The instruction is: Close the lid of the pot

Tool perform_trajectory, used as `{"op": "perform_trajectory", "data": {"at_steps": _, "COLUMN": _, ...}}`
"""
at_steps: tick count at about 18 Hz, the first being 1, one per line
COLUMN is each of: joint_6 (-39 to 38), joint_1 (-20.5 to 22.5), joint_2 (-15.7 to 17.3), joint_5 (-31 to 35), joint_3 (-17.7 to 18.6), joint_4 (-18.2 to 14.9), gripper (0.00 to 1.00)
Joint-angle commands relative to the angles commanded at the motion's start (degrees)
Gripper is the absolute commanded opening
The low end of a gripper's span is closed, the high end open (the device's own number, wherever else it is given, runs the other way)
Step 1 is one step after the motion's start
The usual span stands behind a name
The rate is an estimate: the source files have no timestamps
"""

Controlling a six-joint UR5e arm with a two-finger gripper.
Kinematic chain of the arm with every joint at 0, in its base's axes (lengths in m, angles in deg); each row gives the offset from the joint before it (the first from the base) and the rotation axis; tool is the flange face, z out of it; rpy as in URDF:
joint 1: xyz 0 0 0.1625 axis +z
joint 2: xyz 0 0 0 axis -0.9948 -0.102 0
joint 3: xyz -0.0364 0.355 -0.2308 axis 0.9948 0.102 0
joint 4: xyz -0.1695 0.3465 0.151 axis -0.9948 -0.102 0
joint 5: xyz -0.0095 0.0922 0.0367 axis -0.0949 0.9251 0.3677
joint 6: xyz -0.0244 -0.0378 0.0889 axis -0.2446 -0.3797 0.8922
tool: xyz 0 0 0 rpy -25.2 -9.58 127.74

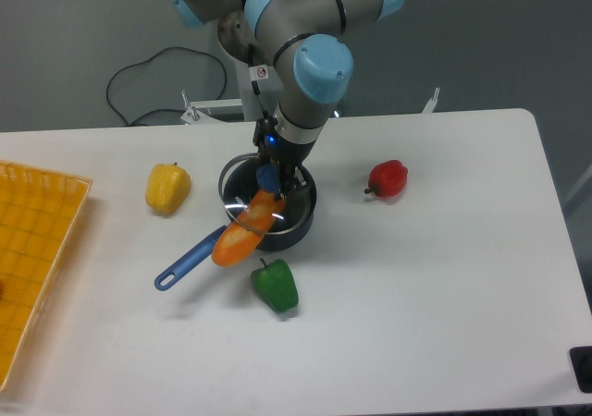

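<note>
centrally on the white table (pixel 444 277) sat the pot (pixel 298 220), dark & round, w/ its blue handle (pixel 190 261) pointing down-left. gripper (pixel 274 181) was lowered over the pot, fingers closed on the lid's blue knob (pixel 268 176). the lid (pixel 242 187), glass w/ metal rim, was tilted over the pot's opening. a long orange object (pixel 244 233) lay across the pot's front-left rim, partly under the lid. green pepper (pixel 276 285) just below the pot, yellow pepper (pixel 167 188) left, red pepper (pixel 388 178) right. orange tray (pixel 32 259) at far left edge.
</note>
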Motion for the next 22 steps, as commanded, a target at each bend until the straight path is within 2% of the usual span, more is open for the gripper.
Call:
{"op": "perform_trajectory", "data": {"at_steps": 18, "joint_6": -0.1, "joint_1": -0.1, "joint_2": -0.8, "joint_5": 0.1, "joint_3": 0.3, "joint_4": -0.1, "gripper": 0.68}}
{"op": "perform_trajectory", "data": {"at_steps": 22, "joint_6": -0.1, "joint_1": -0.1, "joint_2": -0.9, "joint_5": 0.1, "joint_3": -0.1, "joint_4": -0.1, "gripper": 0.77}}
